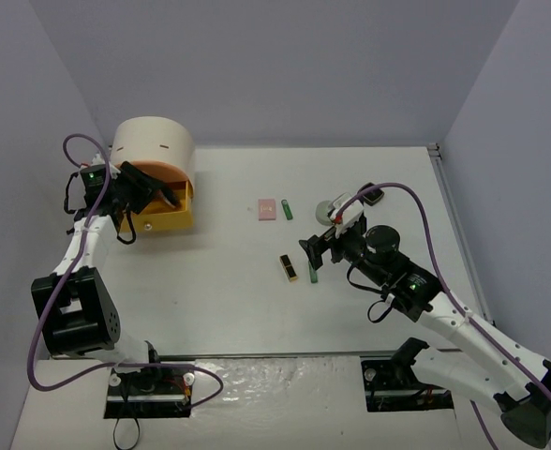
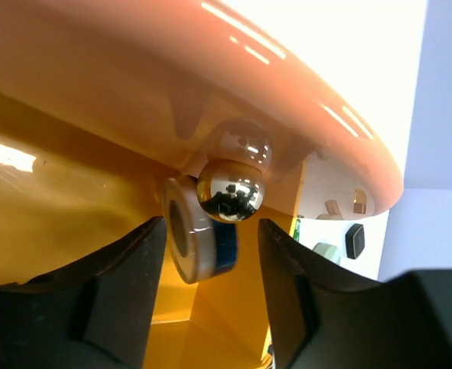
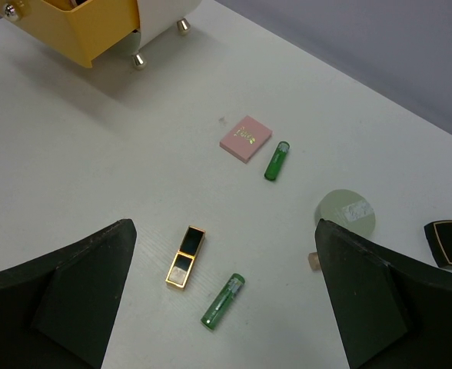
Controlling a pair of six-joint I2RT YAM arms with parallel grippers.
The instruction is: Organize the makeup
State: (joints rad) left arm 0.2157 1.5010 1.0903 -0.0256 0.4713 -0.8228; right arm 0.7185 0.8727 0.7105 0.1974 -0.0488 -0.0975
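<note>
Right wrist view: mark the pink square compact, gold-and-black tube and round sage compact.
pink square compact [image 3: 246, 139], right wrist view, lid centre.
gold-and-black tube [image 3: 186, 256], right wrist view, mid-length.
round sage compact [image 3: 346, 214], right wrist view, lid centre.

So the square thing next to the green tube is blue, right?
Not quite. The square compact next to the green tube is pink, not blue. The right wrist view shows its colour clearly.
</note>
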